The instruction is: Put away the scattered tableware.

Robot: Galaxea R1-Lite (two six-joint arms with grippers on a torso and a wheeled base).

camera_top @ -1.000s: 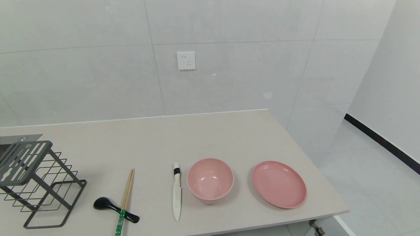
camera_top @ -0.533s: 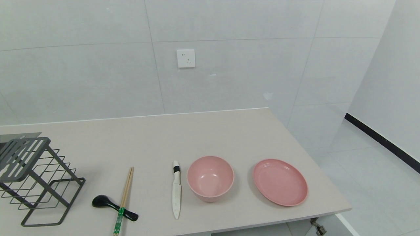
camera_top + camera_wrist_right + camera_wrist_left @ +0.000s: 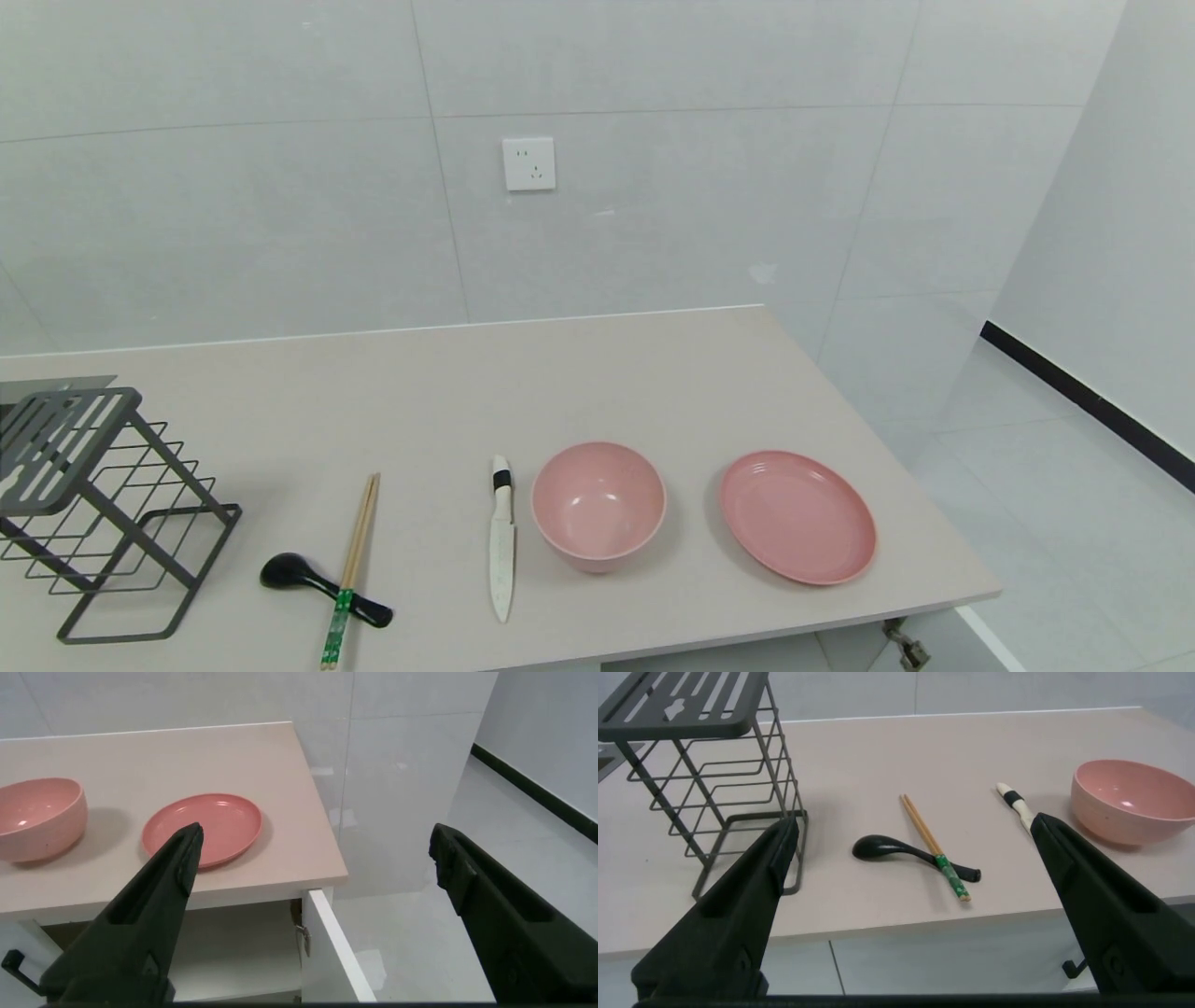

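- Pink shallow plate (image 3: 796,516) lies near the worktop's (image 3: 560,373) right front corner; a glancing touch could slide it off.
- Left gripper (image 3: 913,826) and right gripper (image 3: 314,833) hang spread wide, empty.

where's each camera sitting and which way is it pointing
Head view: on the robot's head, looking forward and down at the counter: rack, spoon, chopsticks, knife, bowl, plate.
Left wrist view: on the left wrist, low before the counter's edge, facing rack to bowl; the left gripper, jaws open, frames it.
Right wrist view: on the right wrist, facing bowl, plate and floor; the right gripper, jaws open, frames it.
Shared: both wrist views catch the bowl.
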